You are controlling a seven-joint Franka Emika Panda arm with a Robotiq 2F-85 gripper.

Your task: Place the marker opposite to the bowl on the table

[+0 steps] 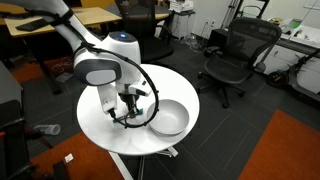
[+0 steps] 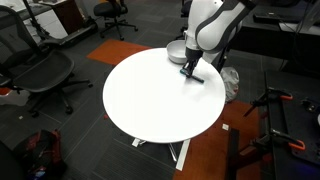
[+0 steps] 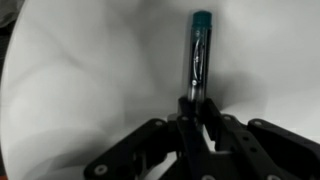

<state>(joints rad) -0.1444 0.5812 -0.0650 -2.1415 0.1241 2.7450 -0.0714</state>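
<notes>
I see my black gripper [image 3: 197, 108] closed narrow on the middle of the thin teal-blue marker [image 3: 198, 50], near the round grey-white bowl [image 1: 168, 118] on the round white table [image 2: 150, 100].

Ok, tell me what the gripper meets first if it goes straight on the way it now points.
The gripper points down at the table. In the wrist view the marker has its middle between the jaws, so probably the marker first, then the tabletop; depth is unclear.
</notes>
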